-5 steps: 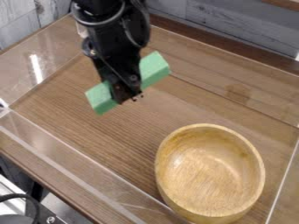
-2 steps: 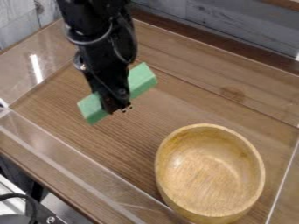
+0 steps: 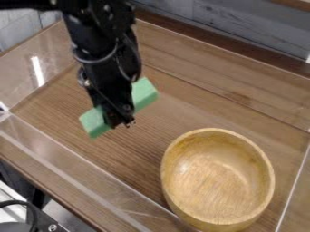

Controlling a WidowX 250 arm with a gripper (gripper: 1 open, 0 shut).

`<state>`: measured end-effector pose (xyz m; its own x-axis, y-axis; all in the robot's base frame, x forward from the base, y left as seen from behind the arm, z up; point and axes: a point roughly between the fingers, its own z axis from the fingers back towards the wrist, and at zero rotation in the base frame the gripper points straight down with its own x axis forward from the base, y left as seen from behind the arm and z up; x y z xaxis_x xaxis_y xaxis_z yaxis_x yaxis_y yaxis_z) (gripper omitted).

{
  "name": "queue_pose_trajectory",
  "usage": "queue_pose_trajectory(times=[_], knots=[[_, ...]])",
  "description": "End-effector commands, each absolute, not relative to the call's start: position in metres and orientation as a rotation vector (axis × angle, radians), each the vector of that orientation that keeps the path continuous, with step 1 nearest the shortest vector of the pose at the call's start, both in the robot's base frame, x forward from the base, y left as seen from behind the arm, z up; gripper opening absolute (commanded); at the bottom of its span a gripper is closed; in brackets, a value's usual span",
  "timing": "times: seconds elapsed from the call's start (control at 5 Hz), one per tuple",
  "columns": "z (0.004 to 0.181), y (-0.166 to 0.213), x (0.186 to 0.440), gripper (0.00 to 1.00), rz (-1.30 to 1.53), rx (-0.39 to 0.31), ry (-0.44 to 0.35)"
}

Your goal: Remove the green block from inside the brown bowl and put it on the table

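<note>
Green block [image 3: 118, 109] sits clamped in the hand [image 3: 120, 116] left of centre, seemingly just above the worktop [image 3: 230, 100]; brown bowl [image 3: 218, 178] lower right.

Single view only: a camera set high at one corner of the desk [image 3: 230, 95], looking steeply down across it at close range; arm [image 3: 103, 41] enters top left.

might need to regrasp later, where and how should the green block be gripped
Grip the green block across its short width at mid-length, coming from above, as the gripper does now. It is a flat brick with plain parallel long sides, so the fingers close squarely on them, and both ends stick out evenly. The brown bowl sits empty to the side, clear of that approach.
</note>
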<state>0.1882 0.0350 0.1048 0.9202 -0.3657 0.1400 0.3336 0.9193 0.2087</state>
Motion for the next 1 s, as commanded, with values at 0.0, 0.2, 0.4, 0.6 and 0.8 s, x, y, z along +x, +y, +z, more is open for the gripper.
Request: queue_pose_trajectory(times=[0.0, 0.2, 0.4, 0.6, 0.8], knots=[[0.104, 0.037, 0.194, 0.0, -0.348, 0.193, -0.185], [0.101, 0.038, 0.194, 0.0, -0.331, 0.18, -0.165], [0.097, 0.04, 0.195, 0.0, -0.316, 0.169, -0.149], [0.095, 0.041, 0.196, 0.0, -0.3, 0.156, -0.136], [0.093, 0.043, 0.198, 0.0, -0.287, 0.146, -0.125]])
